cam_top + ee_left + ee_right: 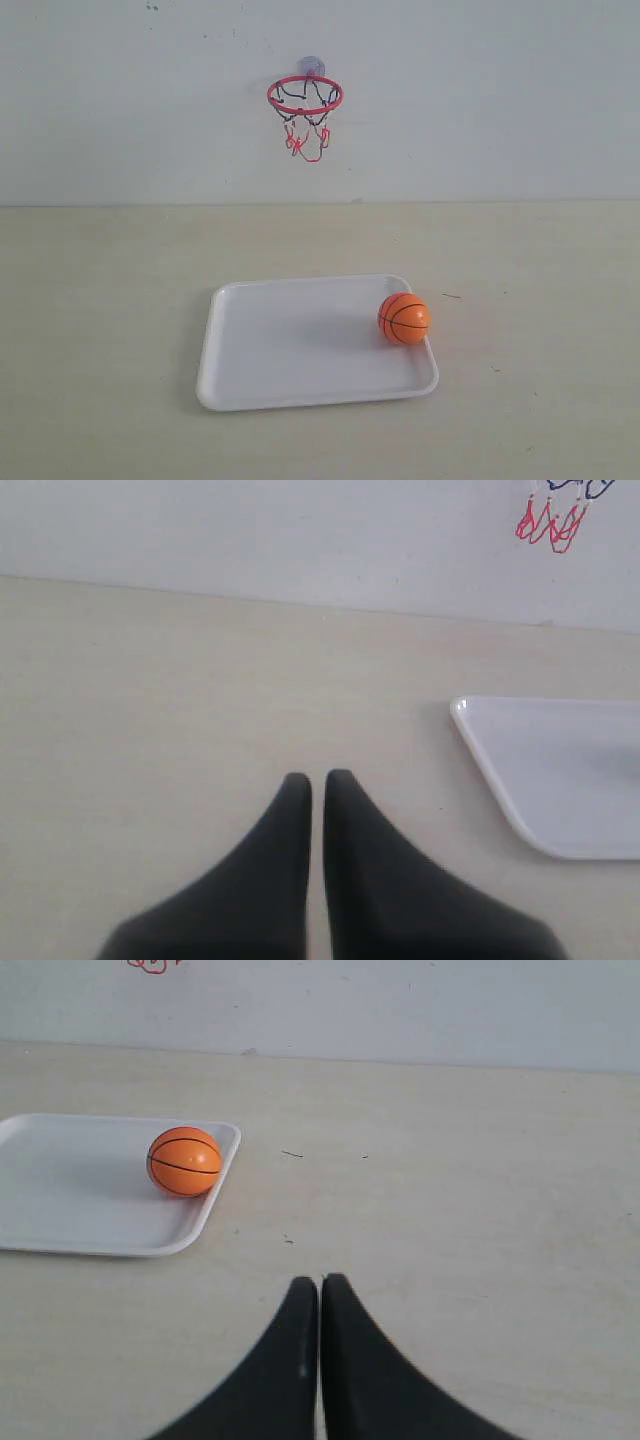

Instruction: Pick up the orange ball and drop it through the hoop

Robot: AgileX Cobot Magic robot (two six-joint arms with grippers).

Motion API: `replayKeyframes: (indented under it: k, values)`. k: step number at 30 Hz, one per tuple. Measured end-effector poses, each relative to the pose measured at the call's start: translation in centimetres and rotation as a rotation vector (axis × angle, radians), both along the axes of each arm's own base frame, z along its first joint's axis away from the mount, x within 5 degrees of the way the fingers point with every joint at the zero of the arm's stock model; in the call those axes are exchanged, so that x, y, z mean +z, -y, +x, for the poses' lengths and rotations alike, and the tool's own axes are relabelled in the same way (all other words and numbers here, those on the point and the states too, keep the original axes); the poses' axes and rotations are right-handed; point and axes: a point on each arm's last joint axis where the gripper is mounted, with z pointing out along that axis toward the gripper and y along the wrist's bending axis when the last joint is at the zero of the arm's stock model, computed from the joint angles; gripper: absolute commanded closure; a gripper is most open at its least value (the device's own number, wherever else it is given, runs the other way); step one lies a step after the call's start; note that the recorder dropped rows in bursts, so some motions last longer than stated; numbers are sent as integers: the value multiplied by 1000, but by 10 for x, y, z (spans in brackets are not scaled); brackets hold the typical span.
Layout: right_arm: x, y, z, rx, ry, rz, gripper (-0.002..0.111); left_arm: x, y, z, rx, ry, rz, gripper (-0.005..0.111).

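The orange ball (pixel 404 319) (pixel 184 1161) rests in the right corner of the white tray (pixel 270 340) (pixel 60 1190) (pixel 560 770). On the back wall hangs the hoop (pixel 305 95), red ring up, its net (pixel 552 522) dangling below. Neither arm shows in the exterior view. My left gripper (pixel 317 777) is shut and empty over bare table, left of the tray. My right gripper (pixel 320 1282) is shut and empty too, well to the right of the ball and nearer the front.
The beige table (pixel 100 300) meets a pale wall (pixel 500 100) at the back. A few small dark specks (pixel 452 296) lie right of the tray.
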Motion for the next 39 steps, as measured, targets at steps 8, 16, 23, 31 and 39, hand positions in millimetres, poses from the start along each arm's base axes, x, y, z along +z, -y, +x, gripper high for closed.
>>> replayKeyframes:
  k: [8,16,23,31,39]
  values:
    - [0,0,0,0,0,0,108,0,0,0,0,0,0,103]
    - [0,0,0,0,0,0,108,0,0,0,0,0,0,103]
    - [0,0,0,0,0,0,108,0,0,0,0,0,0,103]
    - [0,0,0,0,0,0,108,0,0,0,0,0,0,103]
    - [32,-2,3,12,341,83,108,0,0,0,0,0,0,103]
